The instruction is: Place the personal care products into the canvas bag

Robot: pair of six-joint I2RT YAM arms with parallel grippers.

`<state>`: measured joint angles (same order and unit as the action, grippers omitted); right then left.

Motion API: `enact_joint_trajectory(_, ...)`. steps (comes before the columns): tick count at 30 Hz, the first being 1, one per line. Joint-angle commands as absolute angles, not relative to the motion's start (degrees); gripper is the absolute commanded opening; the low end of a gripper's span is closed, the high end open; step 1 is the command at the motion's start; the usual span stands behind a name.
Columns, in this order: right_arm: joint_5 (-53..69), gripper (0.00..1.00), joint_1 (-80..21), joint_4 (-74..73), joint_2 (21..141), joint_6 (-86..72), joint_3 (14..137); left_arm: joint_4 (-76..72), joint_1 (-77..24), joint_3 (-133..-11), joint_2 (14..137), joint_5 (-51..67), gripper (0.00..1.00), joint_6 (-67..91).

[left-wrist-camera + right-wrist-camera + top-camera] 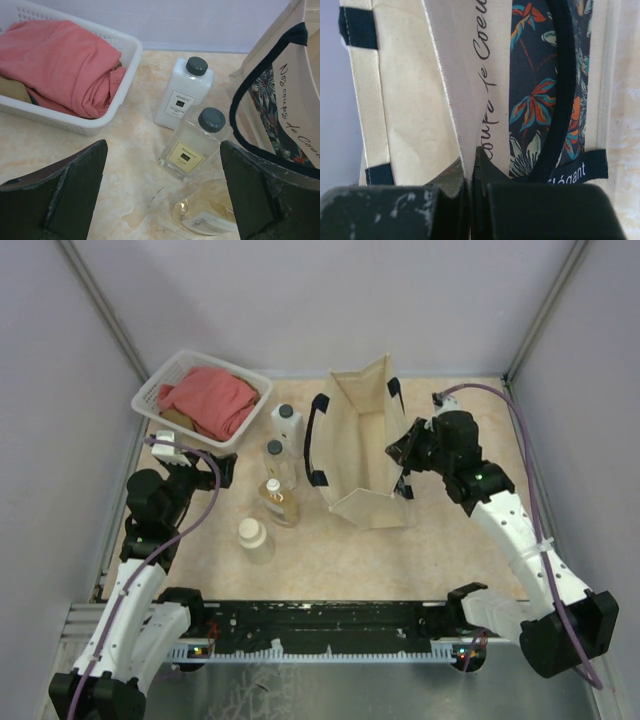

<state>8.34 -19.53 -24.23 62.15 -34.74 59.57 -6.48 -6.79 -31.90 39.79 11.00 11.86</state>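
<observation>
My right gripper (471,170) pinches the rim of the canvas bag (410,110), which is beige with black straps and a floral panel and stands open mid-table. My left gripper (162,145) is spread beside the row just left of the bag: white bottle (182,97), clear bottle (192,147), amber bottle (277,502) and cream bottle (254,538). The first three possibly touch.

Beige table (450,550) carries white basket (157,377), four bottles (276,462), canvas bag (375,510)
</observation>
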Motion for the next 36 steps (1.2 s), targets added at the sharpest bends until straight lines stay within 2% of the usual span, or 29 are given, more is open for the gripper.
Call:
enact_joint_trajectory(1, 9.9, 0.0, -19.4, -14.8, 59.8, -37.7, 55.9, -8.2, -7.1, -32.6, 39.4, 12.4, 0.99, 12.1)
enact_joint_trajectory(4, 8.5, 0.0, -19.4, -15.3, 60.0, -36.1, 53.2, -8.5, -7.1, -33.5, 41.1, 14.3, 0.99, 10.8)
enact_joint_trajectory(12, 5.0, 0.0, -19.4, -17.4, 59.6, -32.4, 51.2, -8.1, -10.3, -43.2, 54.8, 17.3, 0.99, 7.7)
enact_joint_trajectory(19, 3.2, 0.0, -19.4, -17.9, 58.6, -30.4, 50.1, 0.4, -11.9, -61.2, 71.3, 18.1, 0.99, 5.2)
enact_joint_trajectory(26, 3.3, 0.0, -19.4, -17.1, 59.0, -29.3, 49.6, 11.4, -12.0, -79.4, 86.0, 25.1, 0.99, 3.3)
enact_joint_trajectory(32, 2.2, 0.0, -19.4, -17.3, 58.7, -28.2, 49.2, 13.9, -12.0, -84.2, 89.5, 28.0, 0.99, -1.4)
enact_joint_trajectory(36, 3.1, 0.0, -19.4, -16.4, 59.1, -28.2, 48.9, 11.7, -11.5, -85.4, 93.0, 36.5, 0.99, -2.9)
